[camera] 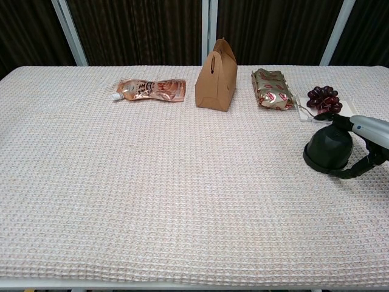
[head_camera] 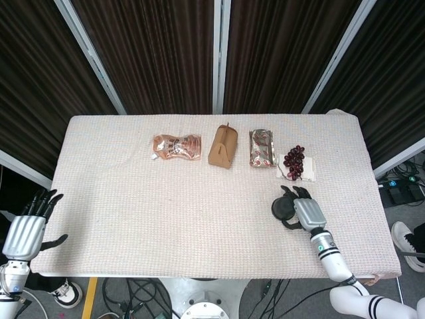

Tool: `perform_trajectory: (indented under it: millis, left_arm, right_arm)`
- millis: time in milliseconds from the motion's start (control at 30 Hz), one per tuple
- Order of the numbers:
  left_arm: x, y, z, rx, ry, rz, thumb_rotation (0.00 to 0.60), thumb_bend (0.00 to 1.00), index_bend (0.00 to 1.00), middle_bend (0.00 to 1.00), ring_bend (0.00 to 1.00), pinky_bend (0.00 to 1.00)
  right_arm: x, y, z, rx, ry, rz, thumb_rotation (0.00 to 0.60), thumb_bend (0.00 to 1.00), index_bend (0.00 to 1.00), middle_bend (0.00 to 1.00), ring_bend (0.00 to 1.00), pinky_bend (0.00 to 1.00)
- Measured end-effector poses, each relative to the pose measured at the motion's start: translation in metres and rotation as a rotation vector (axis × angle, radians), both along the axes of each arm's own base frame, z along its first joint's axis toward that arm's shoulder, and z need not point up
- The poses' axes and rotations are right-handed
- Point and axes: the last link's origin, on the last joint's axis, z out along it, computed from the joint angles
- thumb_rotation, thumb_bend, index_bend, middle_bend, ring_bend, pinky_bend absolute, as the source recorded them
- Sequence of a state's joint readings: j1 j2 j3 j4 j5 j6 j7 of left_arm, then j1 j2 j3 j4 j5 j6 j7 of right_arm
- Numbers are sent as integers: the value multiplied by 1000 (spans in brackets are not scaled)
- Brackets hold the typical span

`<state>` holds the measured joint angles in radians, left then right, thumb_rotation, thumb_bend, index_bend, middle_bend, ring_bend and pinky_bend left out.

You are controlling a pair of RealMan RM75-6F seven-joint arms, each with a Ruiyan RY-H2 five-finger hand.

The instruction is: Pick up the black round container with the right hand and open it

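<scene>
While the black round container (camera: pixel 329 152) sits on the tabletop (camera: pixel 182 201) near the grapes (camera: pixel 323 98), the right hand (head_camera: pixel 302 210) wraps around it. It should squeeze snugly, then lift straight up. The left hand (head_camera: pixel 28 228) hangs open, holding nothing.

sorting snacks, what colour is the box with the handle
Plain brown, clearest in the chest view: box.

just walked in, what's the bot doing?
The right hand is wrapped around the black round container near the table's right edge, fingers over the top and thumb low on the near side. The container sits on the cloth, lid on. The left hand is off the table's left edge, holding nothing, fingers apart.
</scene>
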<state>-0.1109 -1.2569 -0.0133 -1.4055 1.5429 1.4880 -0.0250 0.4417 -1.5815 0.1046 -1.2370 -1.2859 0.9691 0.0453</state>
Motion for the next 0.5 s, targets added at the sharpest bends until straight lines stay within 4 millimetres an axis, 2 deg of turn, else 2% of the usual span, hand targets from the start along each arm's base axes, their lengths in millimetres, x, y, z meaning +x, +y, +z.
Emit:
perform_trajectory:
  millis: [200, 500]
  left_arm:
    - [0, -1, 1, 1, 0, 0, 600, 24, 128, 67, 0, 220]
    - [0, 0, 0, -2, 0, 0, 600, 24, 129, 67, 0, 221]
  right_arm:
    - [1, -1, 2, -13, -7, 2, 600, 216, 0, 395, 8, 0]
    - [0, -1, 4, -22, -5, 3, 600, 226, 23, 409, 18, 0]
